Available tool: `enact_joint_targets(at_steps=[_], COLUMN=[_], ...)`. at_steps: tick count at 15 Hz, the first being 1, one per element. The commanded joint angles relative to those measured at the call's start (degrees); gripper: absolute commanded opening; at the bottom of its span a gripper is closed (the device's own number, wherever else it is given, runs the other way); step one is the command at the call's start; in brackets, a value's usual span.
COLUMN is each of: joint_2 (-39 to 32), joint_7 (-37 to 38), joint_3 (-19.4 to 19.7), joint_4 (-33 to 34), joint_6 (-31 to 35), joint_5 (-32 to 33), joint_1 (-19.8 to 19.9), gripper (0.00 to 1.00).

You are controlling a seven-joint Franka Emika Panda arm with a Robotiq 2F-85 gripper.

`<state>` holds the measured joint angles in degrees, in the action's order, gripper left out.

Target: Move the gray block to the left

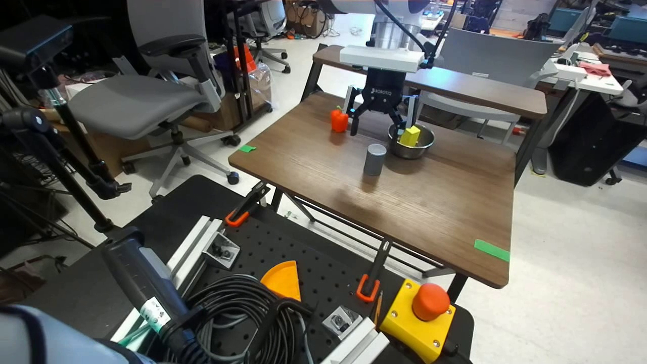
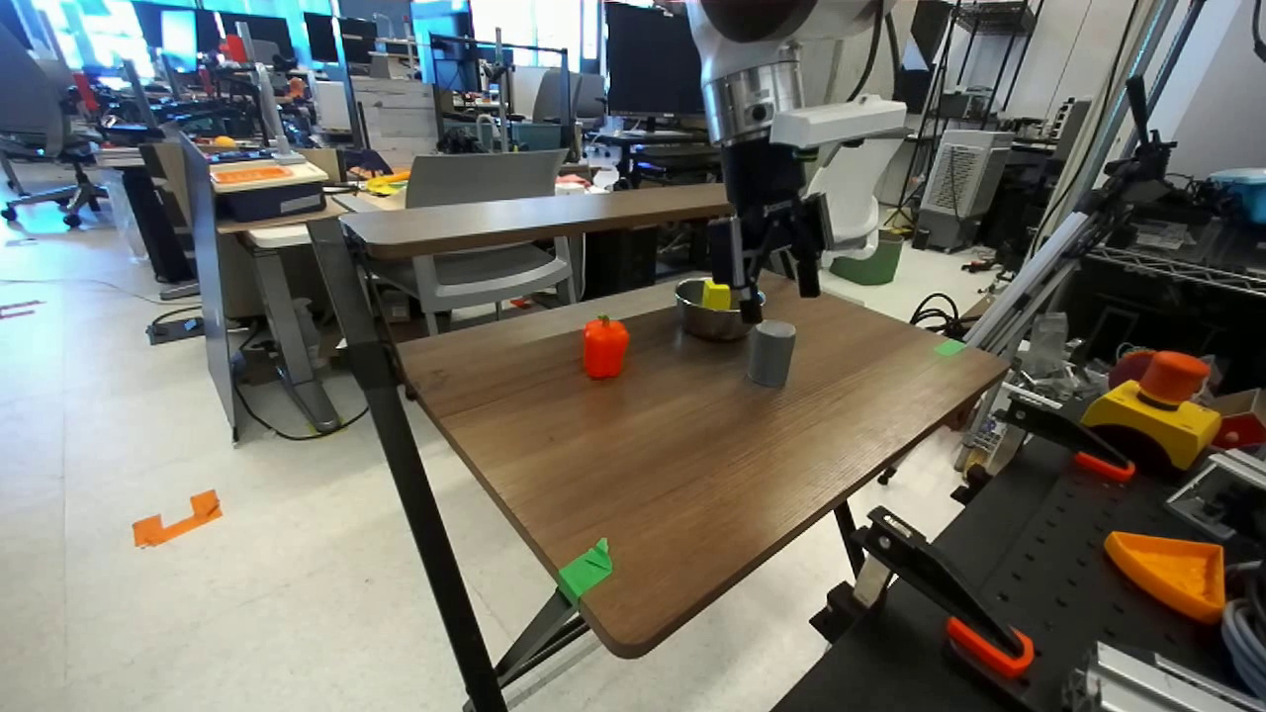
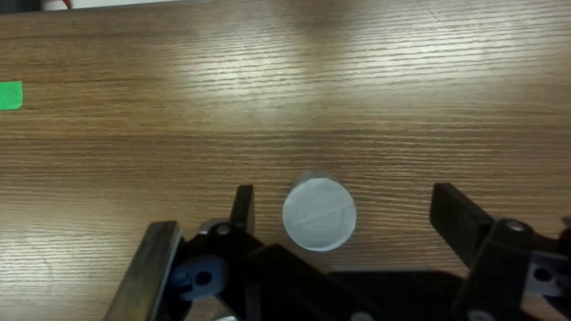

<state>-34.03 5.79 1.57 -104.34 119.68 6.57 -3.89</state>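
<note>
Fingers (image 3: 455, 220) spread wide, nothing held, and my gripper (image 1: 376, 129) hangs over the table (image 1: 303, 146), pointing down. There's the block (image 3: 319, 214), round and upright, beneath me; the wrist view has it between my fingers, touching neither, and both exterior views put it roughly under my fingertips. But look, it sits nearer the finger on the left of the wrist view, so I'd want a slight shift that way before going down, or that finger lands first and shoves it. Careful on that side: in an exterior view the bowl (image 1: 412, 151) is just beside me there, I reckon, and how much room that finger has over the rim I can't tell. So the call is this: centre up, then straight down, slowly, one finger either side, no clipping that flat top. Well below the top before I close, because a round side against flat fingers wants squeezing across its full middle or it may twist out. Gently, until both sides bear, then only a small lift; pushing might do, but tall and narrow like that, it could topple. Now, left: I take it as the side where the bowl stands beside me in an exterior view, though I can't be sure. If so, stop well apart from the bowl, keep the block upright, base flat on the table, then let go.
</note>
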Motion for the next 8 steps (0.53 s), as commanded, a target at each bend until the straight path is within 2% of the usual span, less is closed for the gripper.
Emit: enact_joint_targets(at_steps=[1,8], joint_2=[-5.56,-12.31], joint_7=[2.11,4.1], joint_3=[0.33,1.47], joint_4=[7.39,14.33], joint_6=[-4.5,-8.37], joint_5=[0.71,0.99], joint_1=[-1.23,-1.67], gripper=[1.0,1.0])
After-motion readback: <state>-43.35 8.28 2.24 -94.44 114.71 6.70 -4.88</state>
